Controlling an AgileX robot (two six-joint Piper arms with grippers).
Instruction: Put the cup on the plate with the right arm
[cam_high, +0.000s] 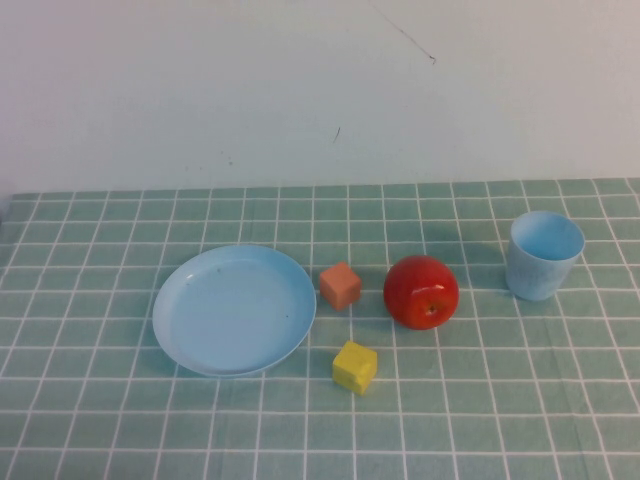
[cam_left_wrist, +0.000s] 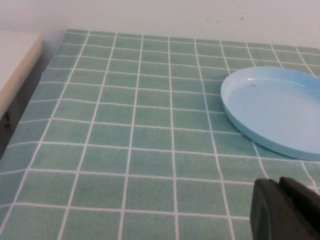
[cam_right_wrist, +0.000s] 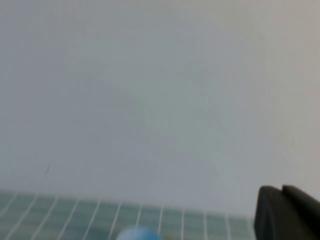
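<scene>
The light blue cup (cam_high: 543, 255) stands upright and empty at the right of the green checked cloth. The round light blue plate (cam_high: 234, 309) lies at the left centre and is empty; it also shows in the left wrist view (cam_left_wrist: 277, 110). Neither arm shows in the high view. My left gripper (cam_left_wrist: 280, 186) shows only in its wrist view, shut and empty, low over the cloth to the left of the plate. My right gripper (cam_right_wrist: 282, 192) shows only in its wrist view, shut and empty, facing the wall, with a blurred blue rim (cam_right_wrist: 136, 233) ahead of it.
A red apple (cam_high: 421, 291) sits between plate and cup. An orange cube (cam_high: 340, 285) is just right of the plate and a yellow cube (cam_high: 355, 367) lies nearer me. A white wall rises behind the table. A pale ledge (cam_left_wrist: 15, 60) borders the cloth's left side.
</scene>
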